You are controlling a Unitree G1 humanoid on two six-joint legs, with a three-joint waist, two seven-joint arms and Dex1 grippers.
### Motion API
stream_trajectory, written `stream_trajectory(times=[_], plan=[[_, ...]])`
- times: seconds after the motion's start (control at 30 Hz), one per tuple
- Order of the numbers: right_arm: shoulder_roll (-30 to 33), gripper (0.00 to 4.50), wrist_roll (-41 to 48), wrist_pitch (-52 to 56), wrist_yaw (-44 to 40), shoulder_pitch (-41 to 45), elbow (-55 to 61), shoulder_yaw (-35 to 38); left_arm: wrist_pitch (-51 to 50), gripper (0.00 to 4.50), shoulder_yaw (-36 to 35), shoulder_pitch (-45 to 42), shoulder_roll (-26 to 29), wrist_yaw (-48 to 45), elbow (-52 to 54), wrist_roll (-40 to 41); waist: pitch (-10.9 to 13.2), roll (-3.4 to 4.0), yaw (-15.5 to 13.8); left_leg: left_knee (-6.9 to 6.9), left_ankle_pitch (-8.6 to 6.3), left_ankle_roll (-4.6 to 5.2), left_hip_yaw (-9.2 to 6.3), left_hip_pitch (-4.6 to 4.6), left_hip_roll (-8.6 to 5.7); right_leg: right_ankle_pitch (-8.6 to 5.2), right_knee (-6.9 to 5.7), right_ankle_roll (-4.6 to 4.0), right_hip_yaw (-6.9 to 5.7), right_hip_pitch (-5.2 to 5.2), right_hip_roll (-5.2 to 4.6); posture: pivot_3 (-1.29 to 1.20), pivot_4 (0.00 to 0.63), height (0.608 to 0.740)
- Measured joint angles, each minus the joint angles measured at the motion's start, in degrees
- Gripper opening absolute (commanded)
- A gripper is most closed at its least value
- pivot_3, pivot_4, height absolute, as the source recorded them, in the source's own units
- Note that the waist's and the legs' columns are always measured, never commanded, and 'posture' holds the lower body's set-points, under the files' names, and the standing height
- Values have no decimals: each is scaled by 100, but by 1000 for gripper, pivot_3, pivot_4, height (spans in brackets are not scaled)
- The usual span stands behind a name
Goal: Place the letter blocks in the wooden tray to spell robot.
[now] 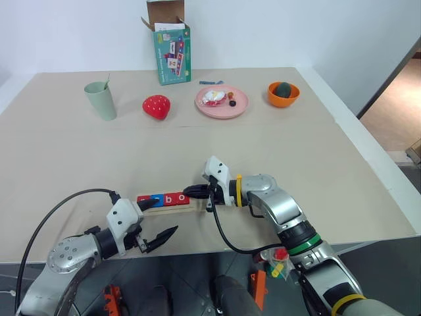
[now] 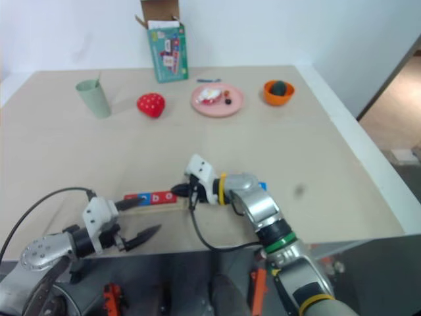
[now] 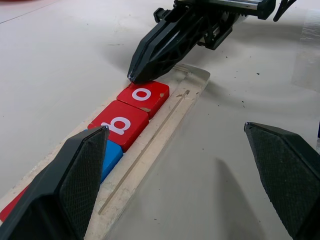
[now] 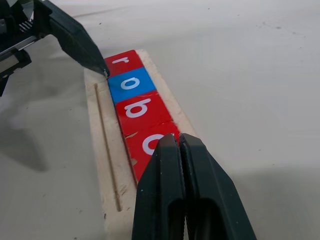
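Note:
The wooden tray (image 1: 197, 208) lies near the table's front edge. Four letter blocks stand in it in a row: red r (image 4: 121, 60), blue o (image 4: 130, 83), red b (image 4: 138, 108) and red o (image 4: 150, 145). My right gripper (image 1: 187, 193) is shut and points left, its tip resting on the right end of the red o (image 3: 142, 95). My left gripper (image 1: 161, 218) is open at the tray's left end, one finger (image 1: 148, 205) over the first blocks. A small blue piece (image 2: 262, 186) peeks out behind my right forearm; its letter is hidden.
At the back of the table stand a green cup (image 1: 100, 100), a red strawberry toy (image 1: 156, 106), a pink plate (image 1: 233, 110) with small items, an orange bowl (image 1: 283, 93) and a teal box (image 1: 172, 52). The table's front edge runs just below the tray.

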State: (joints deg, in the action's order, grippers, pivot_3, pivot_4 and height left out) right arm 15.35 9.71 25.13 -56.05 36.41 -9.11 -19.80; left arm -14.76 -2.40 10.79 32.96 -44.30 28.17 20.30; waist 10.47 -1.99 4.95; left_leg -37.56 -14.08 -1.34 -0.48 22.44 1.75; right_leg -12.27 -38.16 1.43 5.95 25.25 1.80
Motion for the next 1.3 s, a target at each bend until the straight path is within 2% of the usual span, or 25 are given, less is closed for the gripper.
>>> stream_trajectory(times=[0.07,0.2,0.23,0.27,0.37,0.43,0.57,0.7,0.93,1.07,1.2,1.3], plan=[[-1,741,78,80,1,12,4,52,-6,4500,5,-6,0,-5,1,14,0,0,0,0,0,0,0,0,0,0,0,0,0,0,0,0,150,740],[175,2248,500,608,-58,203,343,460,-84,4500,23,-54,24,-128,16,155,0,0,-5,0,0,0,1,2,-3,0,1,1,1,0,-3,0,150,740],[288,2492,605,725,-110,257,484,557,-154,4500,32,-79,57,-163,41,230,0,0,-6,0,0,0,0,2,-3,-1,1,2,0,0,-3,0,150,740],[370,2956,696,807,-142,281,597,662,-204,4500,35,-105,110,-210,77,281,0,-1,-8,0,0,0,-3,2,-2,-1,1,2,-2,-1,-2,0,150,740],[738,3981,1020,1089,-321,275,827,932,-415,4500,80,-282,285,-399,234,475,0,0,-19,0,0,0,-4,3,-3,-2,2,2,-3,-2,-1,0,150,740],[1184,4483,1218,1174,-573,205,878,1110,-551,4500,236,-415,460,-574,315,543,0,0,-45,0,0,0,-4,4,-8,-4,3,4,-3,-2,-4,0,150,740],[2269,4483,1261,1013,-1239,-80,789,1309,-751,4500,432,-611,675,-826,402,644,2,1,-63,0,-1,2,3,5,-12,-7,9,10,2,-3,-11,0,150,740],[2822,4483,965,326,-1703,-197,243,1295,-916,4500,583,-912,733,-965,443,729,2,1,-16,1,-2,5,14,-9,-5,-2,4,5,12,-3,2,0,150,740],[3038,4483,163,-1324,-1792,-153,-1726,1276,-910,4500,912,-1165,790,-1043,448,640,4,1,-15,0,-2,5,31,-15,-9,0,4,10,35,-7,0,0,150,740],[2979,4483,22,-1708,-1914,29,-2213,1275,-864,4500,920,-1168,801,-1043,437,555,5,2,-6,0,-2,5,29,-16,-8,1,4,11,36,-8,1,0,150,740],[2920,3383,-38,-1897,-2011,70,-2391,1286,-802,4500,919,-1138,804,-1038,435,491,4,2,-22,0,-2,5,30,-18,-9,1,4,12,38,-10,0,0,150,740],[2844,2331,17,-1797,-2099,76,-2373,1296,-766,4500,919,-1098,810,-1037,434,457,4,2,-21,0,-2,5,29,-19,-8,2,4,13,38,-11,0,0,150,740]])
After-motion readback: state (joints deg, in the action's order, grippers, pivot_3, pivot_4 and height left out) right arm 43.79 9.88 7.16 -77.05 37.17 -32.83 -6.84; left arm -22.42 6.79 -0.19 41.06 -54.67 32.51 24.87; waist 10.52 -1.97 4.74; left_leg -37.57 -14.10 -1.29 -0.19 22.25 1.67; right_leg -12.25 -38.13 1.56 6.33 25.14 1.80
